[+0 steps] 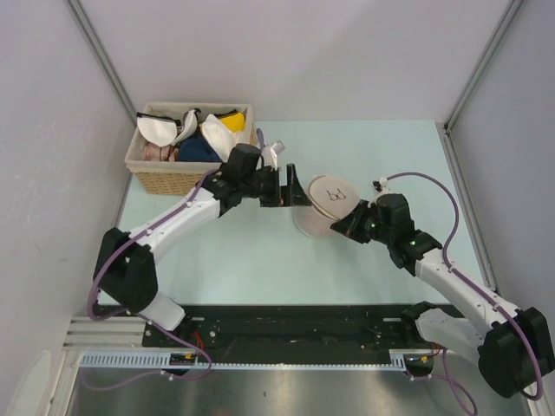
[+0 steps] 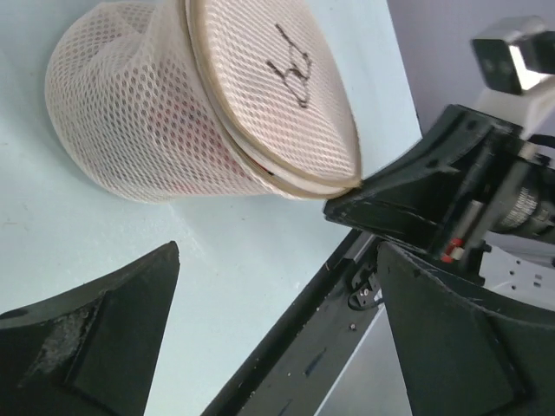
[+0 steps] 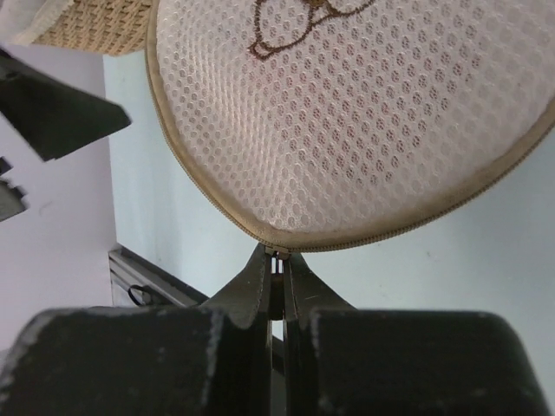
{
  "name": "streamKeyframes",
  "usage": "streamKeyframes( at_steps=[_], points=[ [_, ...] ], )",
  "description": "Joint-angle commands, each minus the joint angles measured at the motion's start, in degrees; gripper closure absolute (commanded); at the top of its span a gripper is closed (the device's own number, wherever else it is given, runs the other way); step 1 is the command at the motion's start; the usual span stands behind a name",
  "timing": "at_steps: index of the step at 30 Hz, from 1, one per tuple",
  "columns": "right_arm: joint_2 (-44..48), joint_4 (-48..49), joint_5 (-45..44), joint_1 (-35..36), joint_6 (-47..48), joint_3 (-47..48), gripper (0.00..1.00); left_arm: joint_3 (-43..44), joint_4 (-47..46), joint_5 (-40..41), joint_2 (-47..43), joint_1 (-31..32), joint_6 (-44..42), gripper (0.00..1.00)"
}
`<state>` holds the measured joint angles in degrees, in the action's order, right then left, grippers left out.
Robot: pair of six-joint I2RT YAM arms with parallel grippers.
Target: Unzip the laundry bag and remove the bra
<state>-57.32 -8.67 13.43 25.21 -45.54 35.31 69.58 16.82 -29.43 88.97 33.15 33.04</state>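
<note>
Laundry bag [image 1: 332, 198] mid-worktop: round cream honeycomb-mesh drum, tan zipper round rim, flat face tilted up. Right gripper [image 3: 276, 260] pinched tight on zipper pull [image 3: 277, 252]. Left gripper [image 2: 277, 329] spread wide, just beside bag. Woven wicker basket [image 1: 173, 180] at far-left corner.

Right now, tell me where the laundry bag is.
In the top view the laundry bag sits centrally between the open left hand and the right hand, which pinches its zipper rim; the wicker basket is far left.
</note>
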Motion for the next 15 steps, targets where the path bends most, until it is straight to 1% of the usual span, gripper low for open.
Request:
streamKeyframes(
  at_steps=[1, 3, 4, 7, 9, 11, 12, 13, 15],
  points=[
    [-0.33, 4.71, -7.19, 3.44, -7.81, -0.42, 1.00, -5.05, -5.19, 3.15, -9.68, -0.19, 7.00, 0.00],
    [-1.74, 5.76, -8.42, 4.49, -8.60, -0.42, 1.00, -10.31, -8.36, 2.19, -12.31, 0.60, 10.98, 0.00],
    [-2.18, 6.20, -8.68, 4.76, -8.60, -0.42, 1.00, -11.56, -10.56, 2.53, -13.02, 0.78, 14.56, 0.00],
    [-3.67, 7.17, -8.68, 5.02, -8.43, -0.42, 1.00, -15.17, -15.32, 3.33, -12.86, 1.48, 21.18, 0.00],
    [-4.29, 7.08, -8.86, 5.29, -8.08, -0.42, 1.00, -14.74, -18.12, 2.72, -11.28, 2.36, 23.82, 0.00],
    [-4.29, 6.56, -9.30, 5.55, -7.81, -0.42, 1.00, -12.82, -18.23, 2.54, -7.42, 3.32, 24.18, 0.00],
    [-4.12, 6.38, -9.56, 5.64, -7.72, -0.42, 1.00, -10.54, -17.36, 2.71, -6.01, 4.46, 24.62, 0.00],
    [-3.85, 6.12, -9.91, 5.81, -7.64, -0.42, 1.00, -9.39, -17.26, 2.80, -3.04, 4.91, 24.71, 0.00],
    [-3.42, 5.59, -10.53, 6.08, -7.46, -0.42, 1.00, -6.93, -17.87, 2.89, -0.65, 5.96, 25.58, 0.00]
  ],
)
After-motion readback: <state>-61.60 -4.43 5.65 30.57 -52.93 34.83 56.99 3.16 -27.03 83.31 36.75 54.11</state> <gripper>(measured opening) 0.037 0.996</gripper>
